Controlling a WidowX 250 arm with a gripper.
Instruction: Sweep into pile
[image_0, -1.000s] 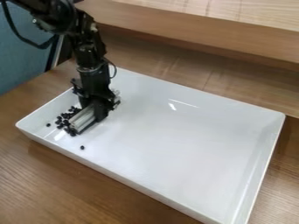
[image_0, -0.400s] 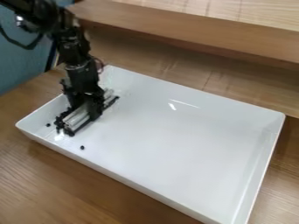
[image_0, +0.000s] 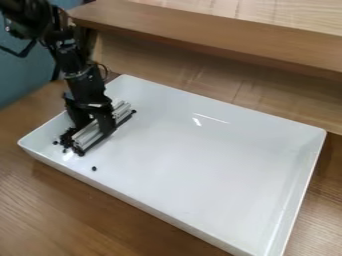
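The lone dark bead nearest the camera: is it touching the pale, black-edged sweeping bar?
Apart. The camera view shows a plain strip of bare white tray between the bead and the near end of the bar.

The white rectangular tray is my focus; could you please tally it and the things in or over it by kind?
White rectangular tray: 1
Black two-finger gripper: 1
Light grey ribbed bar: 1
Small black bead, alone, picture-right of the cluster: 1
Clustered black beads: too crowded to count
Total: 4, plus the clustered beads
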